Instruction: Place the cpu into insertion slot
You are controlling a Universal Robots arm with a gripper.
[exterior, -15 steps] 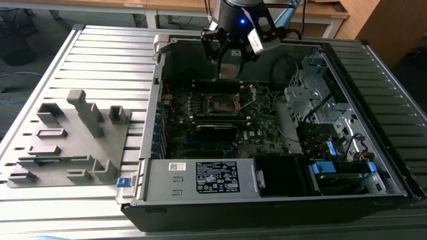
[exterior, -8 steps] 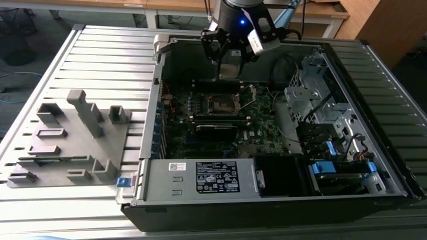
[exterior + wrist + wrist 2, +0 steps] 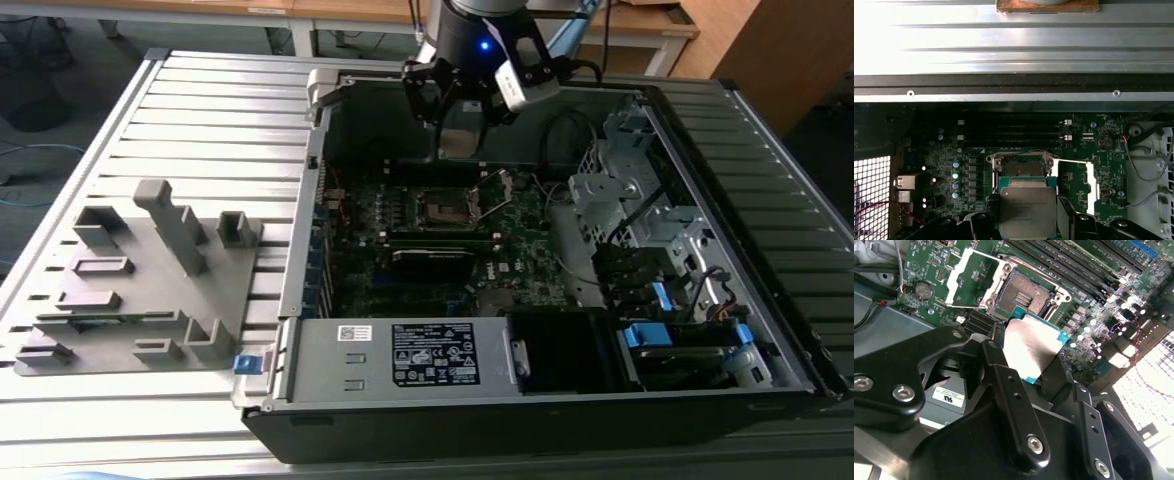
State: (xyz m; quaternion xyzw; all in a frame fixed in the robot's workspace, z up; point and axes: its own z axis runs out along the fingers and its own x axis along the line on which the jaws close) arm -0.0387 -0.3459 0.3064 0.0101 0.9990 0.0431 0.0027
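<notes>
My gripper [image 3: 461,138] hangs inside the open computer case, above the motherboard's far part. It is shut on the cpu [image 3: 1030,346], a thin square chip with a dull silver top, held by two opposite edges between black fingers [image 3: 999,365]. In the first wrist view the cpu [image 3: 1027,205] sits just short of the insertion slot [image 3: 1021,167]. The insertion slot [image 3: 1023,294] has a dark centre and a silvery frame, with its metal cover plate [image 3: 970,277] swung open to one side. In the exterior view the insertion slot [image 3: 445,207] lies below and nearer than the gripper. The cpu is clear of the socket.
The case walls [image 3: 314,200] ring the motherboard. A grey labelled power-supply box [image 3: 400,355] fills the near side, with drive bays and cables [image 3: 641,230] at the exterior view's right. A grey plastic block with pockets [image 3: 134,280] lies on the slatted table at the left. Long memory slots [image 3: 1014,130] run beyond the socket.
</notes>
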